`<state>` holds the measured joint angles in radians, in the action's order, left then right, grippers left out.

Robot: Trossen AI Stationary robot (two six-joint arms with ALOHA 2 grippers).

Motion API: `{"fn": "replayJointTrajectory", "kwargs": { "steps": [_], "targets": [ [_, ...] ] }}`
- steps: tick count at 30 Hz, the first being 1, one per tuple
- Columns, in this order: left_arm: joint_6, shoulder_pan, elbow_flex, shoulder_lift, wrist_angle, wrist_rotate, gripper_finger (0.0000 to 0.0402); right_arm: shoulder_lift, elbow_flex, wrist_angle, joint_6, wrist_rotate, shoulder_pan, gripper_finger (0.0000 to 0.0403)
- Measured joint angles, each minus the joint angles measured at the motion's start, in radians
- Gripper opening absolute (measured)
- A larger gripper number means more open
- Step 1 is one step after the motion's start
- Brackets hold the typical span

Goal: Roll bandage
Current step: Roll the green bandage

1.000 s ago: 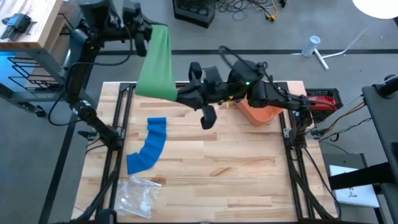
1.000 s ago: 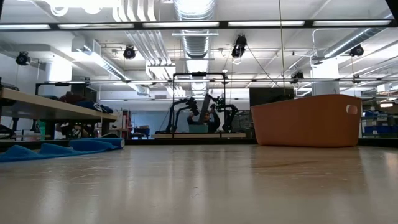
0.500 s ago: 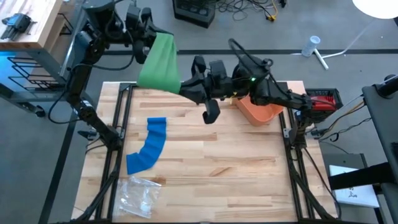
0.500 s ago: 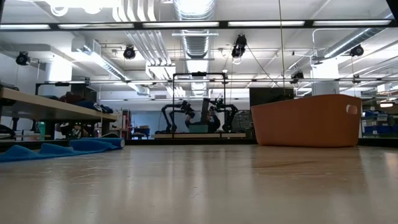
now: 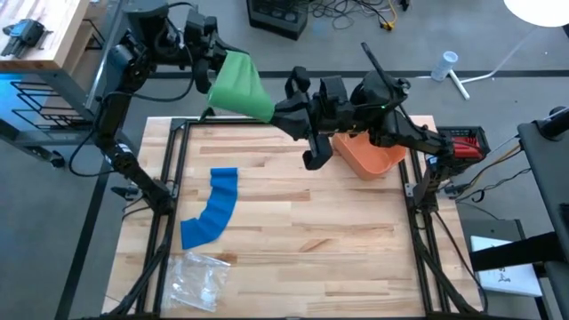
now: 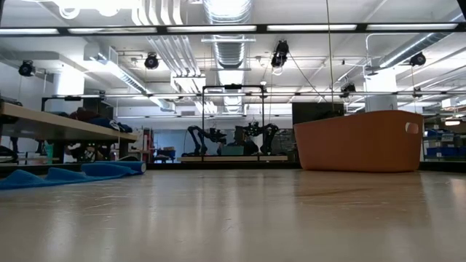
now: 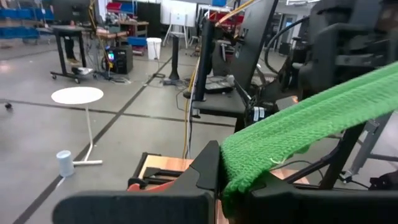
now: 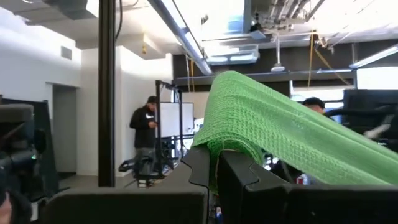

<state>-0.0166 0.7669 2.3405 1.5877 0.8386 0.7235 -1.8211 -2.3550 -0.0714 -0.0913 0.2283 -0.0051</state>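
1. Holding the green bandage [image 5: 242,84] in the air above the far edge of the bench [image 5: 293,231], we have both ends pinched: the left gripper [image 5: 210,64] and the right gripper [image 5: 286,114] each have their fingers closed on it.
2. We judge the rolling not yet begun; the strip is slack, with no coil.
3. It looks knitted, soft and wide.
4. A blue bandage [image 5: 212,208] lies unrolled on the bench.

Green bandage [image 5: 238,82]: both ends hidden inside left pincer [image 5: 212,67] and right pincer [image 5: 286,114]. Its far end runs off the edge in both wrist views. Both pincers out of sight in low view.
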Motion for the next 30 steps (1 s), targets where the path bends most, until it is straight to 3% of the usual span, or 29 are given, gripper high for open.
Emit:
{"fn": "replayJointTrajectory", "kwargs": {
  "steps": [17, 23, 30],
  "targets": [
    [0.008, -0.036, 0.000, -0.031, 0.051, 0.026, 0.0000, 0.035, -0.001, 0.003, 0.051, -0.116, -0.017, 0.0003],
    [0.008, -0.056, 0.000, -0.033, 0.061, 0.026, 0.0000, 0.046, -0.001, 0.000, 0.137, -0.210, -0.017, 0.0003],
    [0.008, -0.095, 0.000, -0.049, 0.080, 0.025, 0.0000, 0.048, -0.001, -0.045, 0.351, -0.338, -0.019, 0.0003]
  ]
}}
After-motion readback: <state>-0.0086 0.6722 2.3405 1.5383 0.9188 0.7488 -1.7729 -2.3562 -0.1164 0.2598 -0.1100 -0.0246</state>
